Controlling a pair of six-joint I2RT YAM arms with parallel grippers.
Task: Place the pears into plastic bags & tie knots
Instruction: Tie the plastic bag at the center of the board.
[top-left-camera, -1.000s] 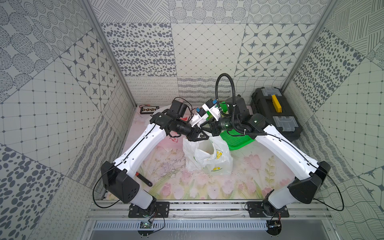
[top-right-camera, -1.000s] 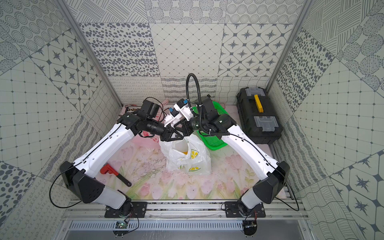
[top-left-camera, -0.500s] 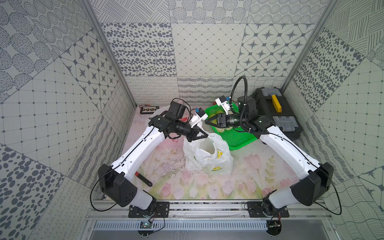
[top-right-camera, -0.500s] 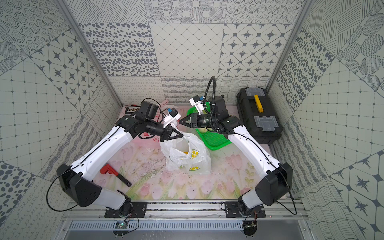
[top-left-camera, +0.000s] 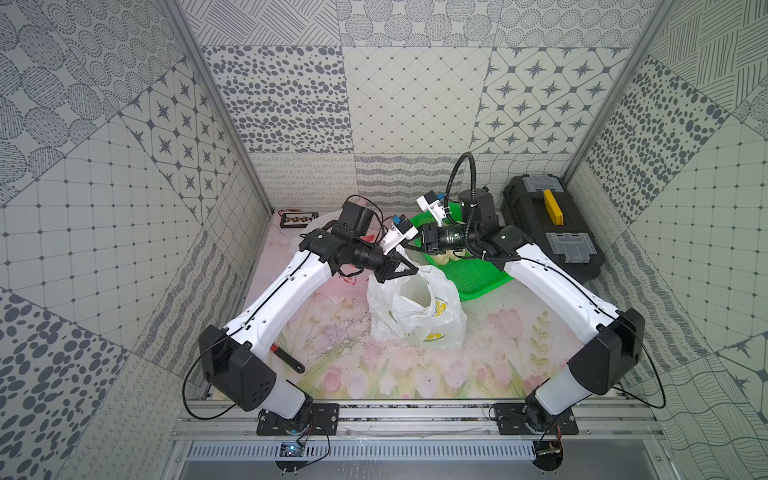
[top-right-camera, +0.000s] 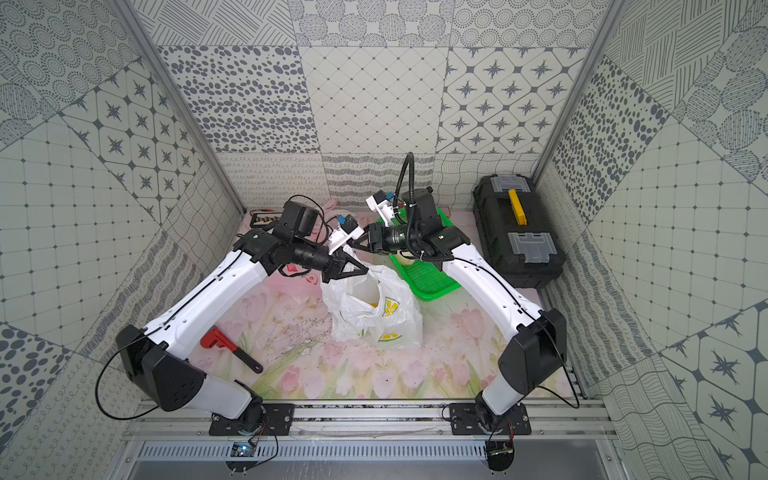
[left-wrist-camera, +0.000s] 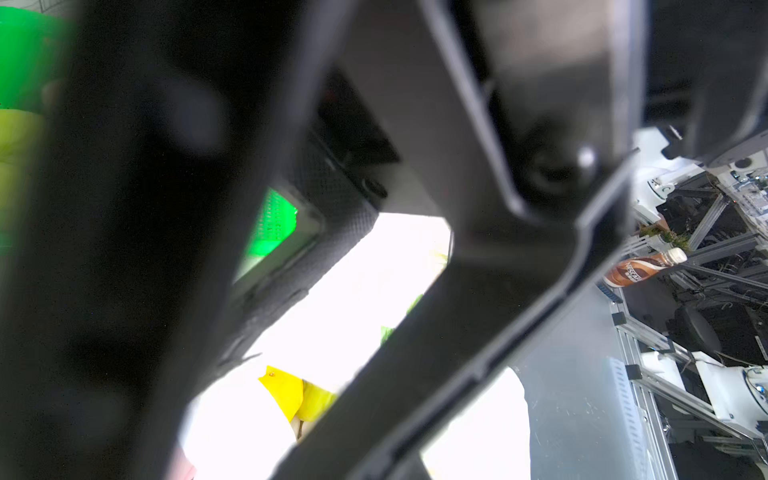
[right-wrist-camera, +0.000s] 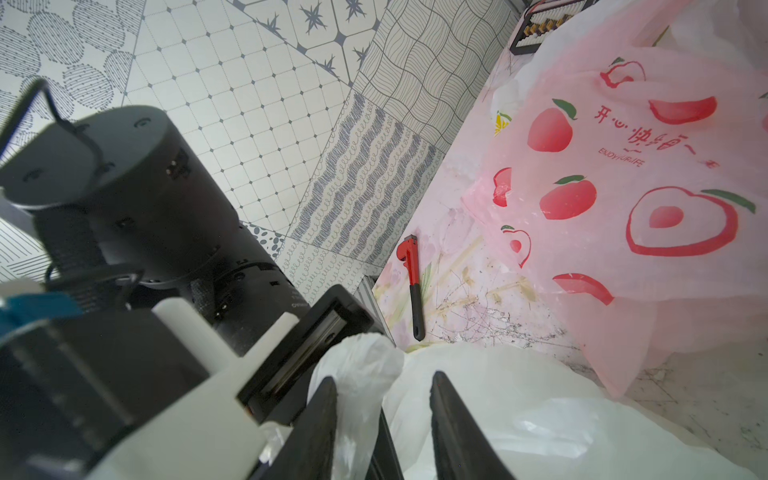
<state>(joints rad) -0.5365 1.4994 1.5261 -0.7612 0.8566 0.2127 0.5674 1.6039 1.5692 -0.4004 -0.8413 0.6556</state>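
both top views show a red pipe wrench with a black handle (top-left-camera: 289, 359) lying on the floral pink tabletop mat (top-left-camera: 415, 374) at the far left, near the left arm's base. in the back left corner sits a small black-framed abacus (top-left-camera: 298, 217). beside it a translucent pink plastic bag with red fruit prints (right-wrist-camera: 644, 187) lies flat on the mat, partly under the left arm.

the left gripper (top-left-camera: 411, 271) hangs over the middle of the mat. its jaws are clenched on the rim of a white crinkly plastic bag with yellow lemon prints (top-left-camera: 415, 320), which stands on the mat with its mouth open upward. what lies inside that bag i cannot tell.

in the right wrist view a bunched handle loop (right-wrist-camera: 357, 361) of the same white plastic rises beside the left gripper's black body. the right gripper (right-wrist-camera: 382, 377) points at it. its jaws stand apart, released, with the loop between them and touching one finger (right-wrist-camera: 320, 424).

just right of the white bag a green mesh plastic basket (top-left-camera: 478, 282) rests on the mat. pale cream pears (top-left-camera: 441, 258) lie in it, mostly hidden under the right wrist. at the far right, against the wall, stands a black plastic toolbox with a yellow handle (top-left-camera: 548, 228).
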